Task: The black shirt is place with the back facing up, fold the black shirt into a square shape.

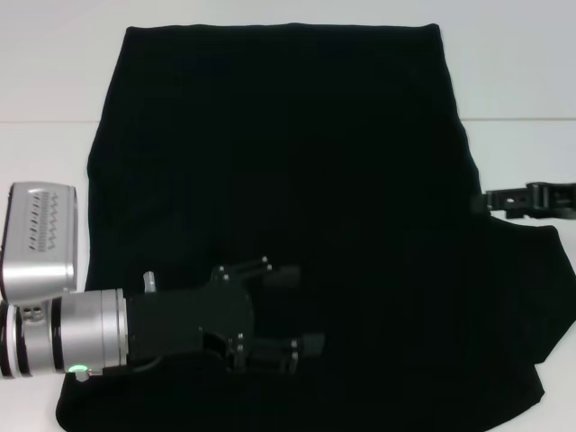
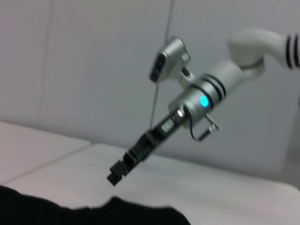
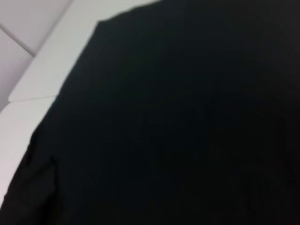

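The black shirt [image 1: 306,180] lies spread flat on the white table [image 1: 54,72], plain side up, with no lettering showing. My left gripper [image 1: 301,309] reaches in from the near left over the shirt's near-left part, open, with nothing between its fingers. My right gripper [image 1: 479,202] is at the shirt's right edge, level with the sleeve, pointing inward. The left wrist view shows the right gripper [image 2: 116,176] raised above the table, clear of the shirt [image 2: 70,213]. The shirt [image 3: 187,122] fills most of the right wrist view.
Bare white table [image 1: 513,81] borders the shirt on the left, right and far sides, with a seam line [image 1: 45,121] running across it. A pale wall [image 2: 84,70] stands beyond the table's right side.
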